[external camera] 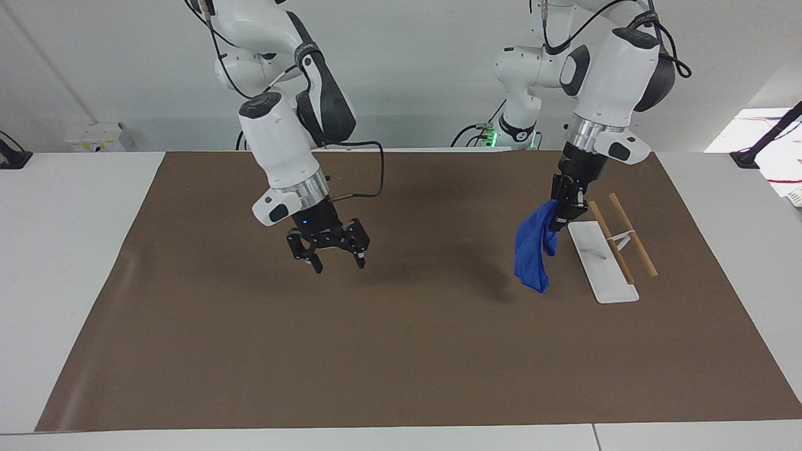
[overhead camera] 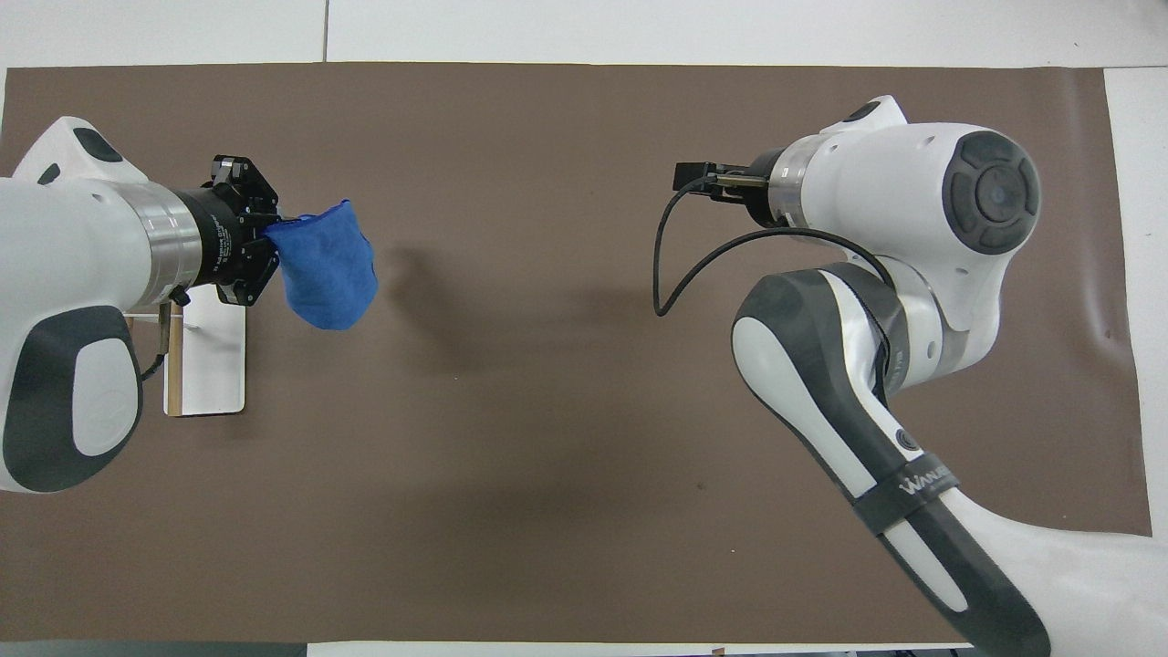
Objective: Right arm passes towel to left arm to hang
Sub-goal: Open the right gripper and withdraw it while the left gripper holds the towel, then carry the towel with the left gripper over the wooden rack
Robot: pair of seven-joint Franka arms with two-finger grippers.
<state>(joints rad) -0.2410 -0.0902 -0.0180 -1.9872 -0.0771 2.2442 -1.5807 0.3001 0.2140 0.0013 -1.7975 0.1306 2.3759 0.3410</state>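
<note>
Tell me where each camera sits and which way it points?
Facing view: high across the table, looking at both arms, bases included; left gripper holds the towel beside the white tray.
Overhead view: above the robots, looking down; forearms show.
Both show the towel, tray, brown mat, and right gripper.
</note>
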